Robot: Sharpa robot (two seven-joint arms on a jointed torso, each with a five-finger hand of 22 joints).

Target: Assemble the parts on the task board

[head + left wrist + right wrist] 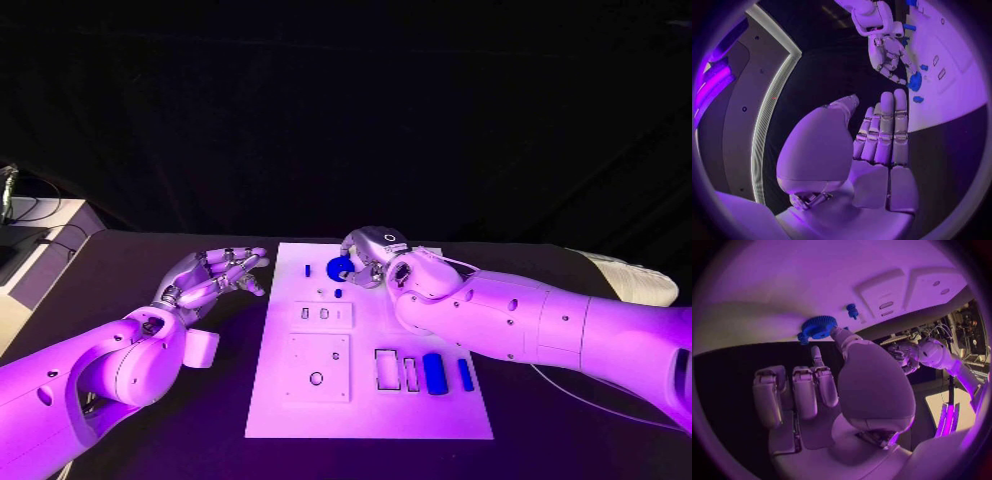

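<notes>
Black table, white board. Right hand pinching blue gear at far end; seating next needs alignment. Left hand empty, fingers apart.

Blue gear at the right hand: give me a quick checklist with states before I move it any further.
1. Contact on the round blue toothed gear: ok, the right hand touches it with a fingertip and thumb over the white task board.
2. Firm pinch: cannot tell, the contact is partly hidden.
3. Gear seated on a peg or lifted: cannot tell.
4. Left hand clear of the board: ok, it is open, beside the board's left edge, holding nothing.
5. Small blue peg next to the gear: ok, standing apart from it.
6. Remaining blue bars at the board's near end: ok, untouched.
</notes>
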